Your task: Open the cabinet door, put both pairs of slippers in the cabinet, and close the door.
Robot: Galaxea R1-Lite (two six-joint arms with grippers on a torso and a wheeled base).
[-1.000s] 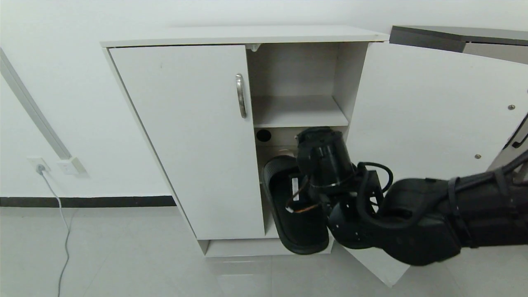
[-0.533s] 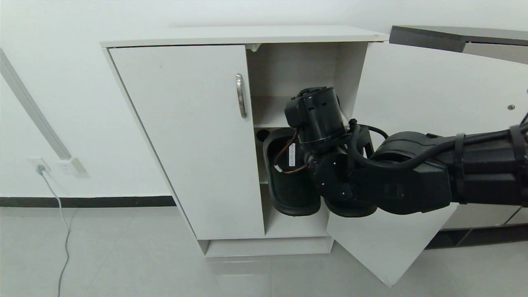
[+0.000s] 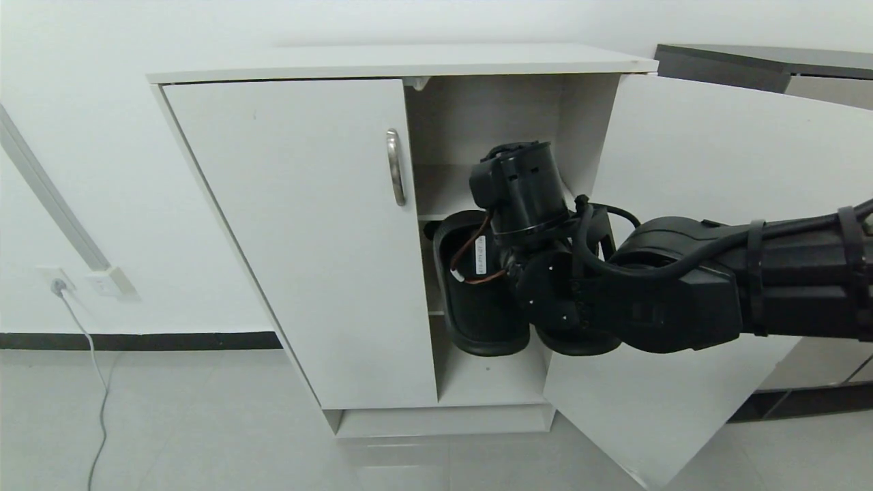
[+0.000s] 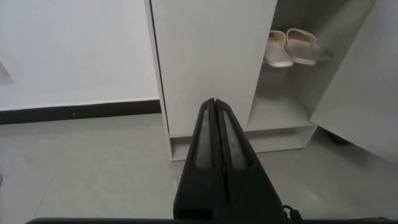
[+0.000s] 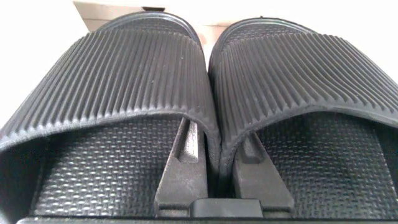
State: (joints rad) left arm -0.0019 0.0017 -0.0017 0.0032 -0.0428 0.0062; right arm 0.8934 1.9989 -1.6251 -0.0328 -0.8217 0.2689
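Raised since 1 s ago: black slippers (image 3: pixel 477 307). R gripper (image 5: pixel 216 149) clamps their touching inner edges; light, bendy I reckon. L gripper (image 4: pixel 214 134) closed, empty.

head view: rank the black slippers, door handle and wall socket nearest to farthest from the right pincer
1. black slippers, gripped by the right pincer at the cabinet opening
2. door handle, on the shut left door
3. wall socket, far left, low on the wall

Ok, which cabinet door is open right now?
The right-hand door, swung wide outward. The left-hand door, the one with the metal handle, sits flush shut.
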